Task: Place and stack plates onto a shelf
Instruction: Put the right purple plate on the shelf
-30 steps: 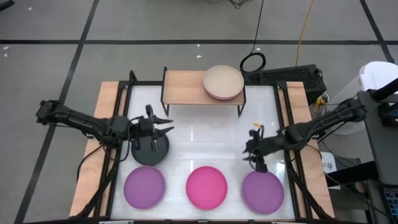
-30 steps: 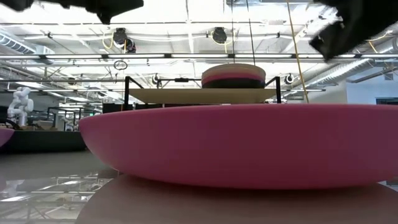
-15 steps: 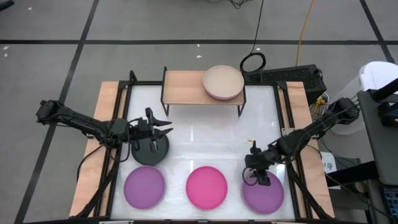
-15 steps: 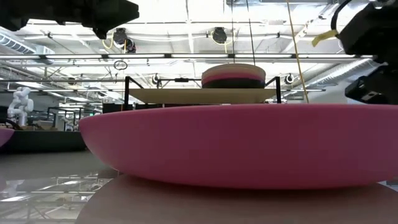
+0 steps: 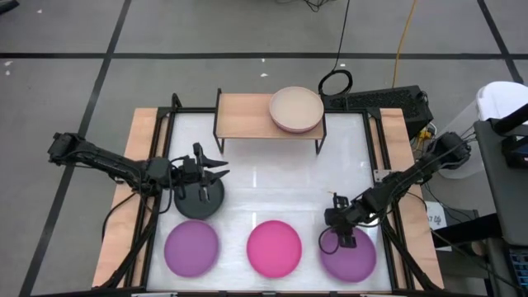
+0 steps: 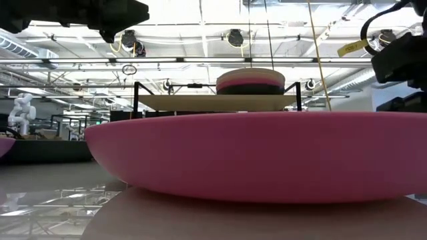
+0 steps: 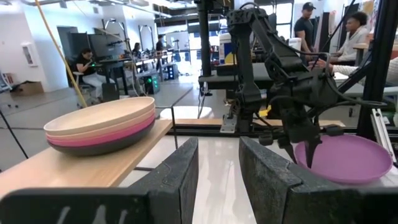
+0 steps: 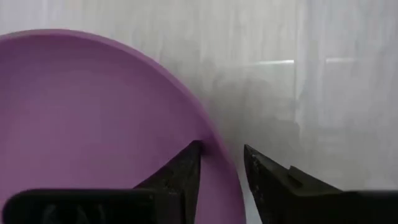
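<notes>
High view, right end effector (image 5: 341,240) lowered, fingers apart straddling purple plate (image 5: 350,255) rim.

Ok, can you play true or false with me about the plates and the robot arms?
1. A stack of plates sits on the shelf. True.
2. The top plate of that stack is magenta. False: it is beige.
3. The right gripper straddles the rim of a purple plate. True.
4. The magenta plate lies between two purple ones. True.
5. The left gripper is over the shelf. False: it is over the grey plate on the table.
</notes>
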Available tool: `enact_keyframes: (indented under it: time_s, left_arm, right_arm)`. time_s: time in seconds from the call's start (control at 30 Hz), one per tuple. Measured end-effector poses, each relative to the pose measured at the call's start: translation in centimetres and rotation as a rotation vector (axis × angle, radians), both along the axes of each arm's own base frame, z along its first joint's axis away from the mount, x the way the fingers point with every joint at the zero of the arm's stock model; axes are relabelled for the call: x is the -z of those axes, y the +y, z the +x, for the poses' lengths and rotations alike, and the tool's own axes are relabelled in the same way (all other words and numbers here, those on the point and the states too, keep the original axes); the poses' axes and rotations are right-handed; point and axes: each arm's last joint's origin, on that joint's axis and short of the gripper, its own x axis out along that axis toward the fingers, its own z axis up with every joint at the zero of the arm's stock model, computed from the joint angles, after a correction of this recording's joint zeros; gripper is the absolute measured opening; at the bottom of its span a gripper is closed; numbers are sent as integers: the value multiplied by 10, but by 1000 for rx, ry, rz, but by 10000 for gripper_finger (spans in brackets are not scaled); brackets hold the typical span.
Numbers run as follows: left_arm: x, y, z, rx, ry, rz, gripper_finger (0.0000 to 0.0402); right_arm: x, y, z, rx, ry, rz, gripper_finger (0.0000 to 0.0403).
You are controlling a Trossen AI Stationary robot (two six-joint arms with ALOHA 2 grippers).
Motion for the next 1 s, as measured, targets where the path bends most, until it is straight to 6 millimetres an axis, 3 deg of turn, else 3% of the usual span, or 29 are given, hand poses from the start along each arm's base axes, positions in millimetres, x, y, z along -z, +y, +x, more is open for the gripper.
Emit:
enact_keyframes:
  time_s: [0.13, 0.27, 0.6, 0.77, 1.0]
  left_arm:
    - [0, 0, 0, 0, 0, 2, 121]
    - [0, 0, 0, 0, 1, 4, 121]
    - [0, 0, 0, -1, 2, 4, 121]
    - [0, 1, 0, -25, -5, -32, 121]
    - [0, 3, -1, -95, -4, -36, 121]
  right_arm:
    - [-2, 0, 0, 12, -6, 13, 71]
    - [-3, -1, -1, 9, -1, 12, 13]
    - [-17, -13, -4, 32, -47, -5, 1]
    - [-49, -28, -4, 92, -190, -57, 1]
    - [-121, -49, 16, 164, -697, -165, 1]
